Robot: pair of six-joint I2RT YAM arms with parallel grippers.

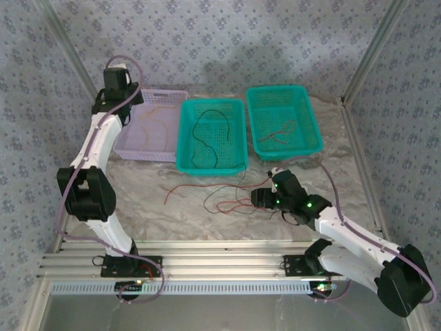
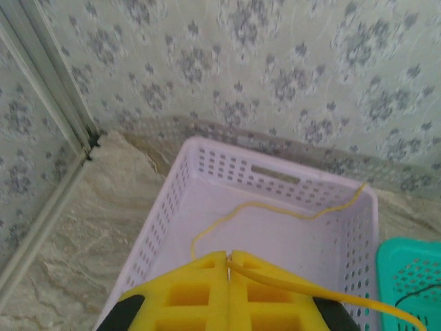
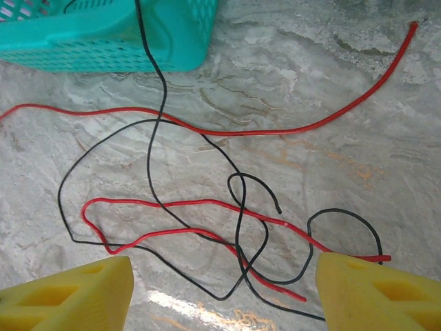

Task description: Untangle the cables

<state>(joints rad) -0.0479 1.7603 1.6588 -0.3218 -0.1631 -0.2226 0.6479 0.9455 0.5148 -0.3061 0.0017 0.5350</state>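
Sorting partly done, one tangle left on the table

A thin yellow wire (image 2: 275, 209) is pinched in the closed left gripper (image 2: 229, 265), its length laid in the lavender perforated plastic basket (image 2: 172, 186). A thin black wire (image 1: 200, 131) lies in the middle teal mesh basket (image 1: 185, 138). Red wires (image 3: 207, 203) and black wires (image 3: 69, 179) are crossed on the marbled tabletop (image 3: 358, 89) beneath the partly open, empty right gripper (image 3: 224, 276); these are judged left to separate.

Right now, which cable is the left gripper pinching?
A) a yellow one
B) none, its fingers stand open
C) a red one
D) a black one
A: in the left wrist view the yellow cable comes out from between the closed fingers of the left gripper and trails into the lilac basket.
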